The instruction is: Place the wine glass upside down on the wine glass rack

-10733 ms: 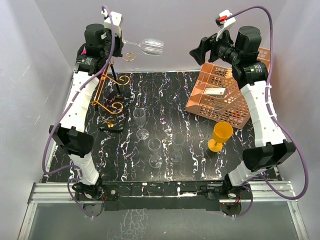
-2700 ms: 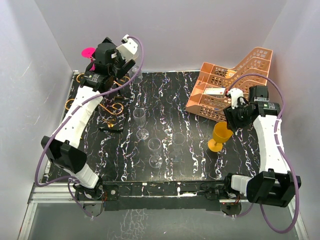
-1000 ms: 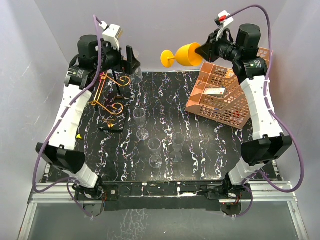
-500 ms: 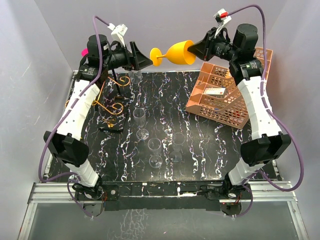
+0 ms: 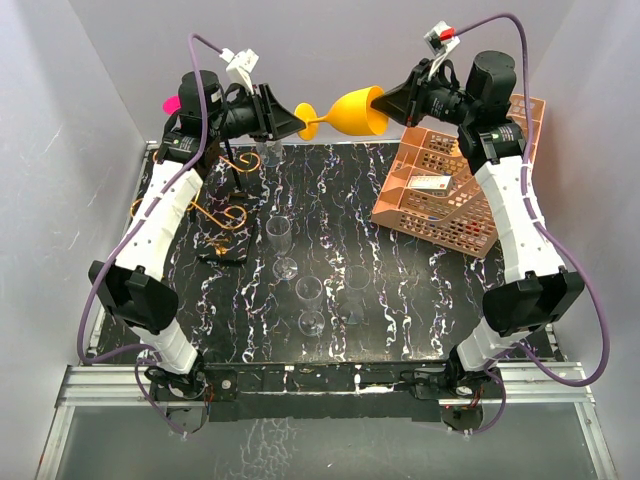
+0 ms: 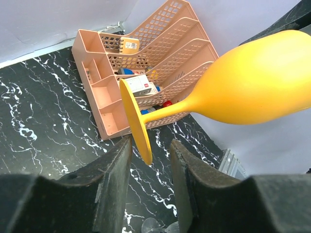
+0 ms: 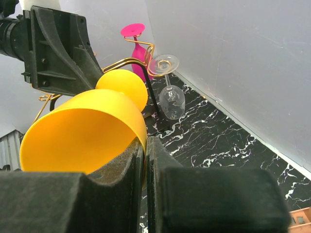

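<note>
A yellow wine glass (image 5: 352, 110) hangs on its side high above the back of the table. My right gripper (image 5: 388, 100) is shut on the bowl's rim (image 7: 138, 127). The glass's round foot (image 6: 134, 118) points left, its lower edge between the fingers (image 6: 112, 167) of my left gripper (image 5: 298, 120). Those jaws stand partly apart, with a gap on each side of the foot. The gold wire wine glass rack (image 5: 228, 213) stands below at the back left. In the right wrist view the rack (image 7: 127, 63) carries a clear glass (image 7: 171, 97) and a pink glass (image 7: 136, 41) upside down.
Three clear glasses (image 5: 281, 240) (image 5: 311, 303) (image 5: 356, 290) stand upright mid-table. An orange perforated tray rack (image 5: 450, 190) with small items lies at the back right. Grey walls close in the back and both sides.
The right arm has carried the yellow glass left, foot first. The left gripper has turned to face it and its jaws have opened around the foot.
</note>
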`<state>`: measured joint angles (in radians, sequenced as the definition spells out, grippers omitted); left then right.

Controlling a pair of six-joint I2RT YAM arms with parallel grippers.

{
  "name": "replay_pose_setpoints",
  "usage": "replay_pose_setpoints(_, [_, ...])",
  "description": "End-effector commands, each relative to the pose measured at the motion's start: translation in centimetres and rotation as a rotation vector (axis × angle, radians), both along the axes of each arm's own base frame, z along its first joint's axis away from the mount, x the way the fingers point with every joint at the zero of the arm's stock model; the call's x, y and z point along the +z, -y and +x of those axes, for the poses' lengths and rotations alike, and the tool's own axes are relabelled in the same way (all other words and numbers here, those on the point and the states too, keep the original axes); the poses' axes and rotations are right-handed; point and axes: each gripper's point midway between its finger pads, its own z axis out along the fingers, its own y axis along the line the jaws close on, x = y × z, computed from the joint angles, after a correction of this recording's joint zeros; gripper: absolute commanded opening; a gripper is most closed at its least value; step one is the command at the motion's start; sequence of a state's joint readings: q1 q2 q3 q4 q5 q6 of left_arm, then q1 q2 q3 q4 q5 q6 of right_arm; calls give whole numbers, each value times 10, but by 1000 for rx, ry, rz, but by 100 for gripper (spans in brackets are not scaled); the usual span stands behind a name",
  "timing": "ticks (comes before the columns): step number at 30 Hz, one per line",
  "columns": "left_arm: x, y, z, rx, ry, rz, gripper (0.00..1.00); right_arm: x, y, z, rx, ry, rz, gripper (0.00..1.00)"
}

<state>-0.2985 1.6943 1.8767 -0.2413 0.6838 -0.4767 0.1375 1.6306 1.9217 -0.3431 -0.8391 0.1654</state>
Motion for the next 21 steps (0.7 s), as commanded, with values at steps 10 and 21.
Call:
replay_pose_setpoints(10, [7,6,-7,-19,18,-23,10,28,-5,-23,45,103,21,8])
replay_pose_setpoints(21, [15,-9,-2,56,84,49,0,15,-1,-27,36,111,-26,44])
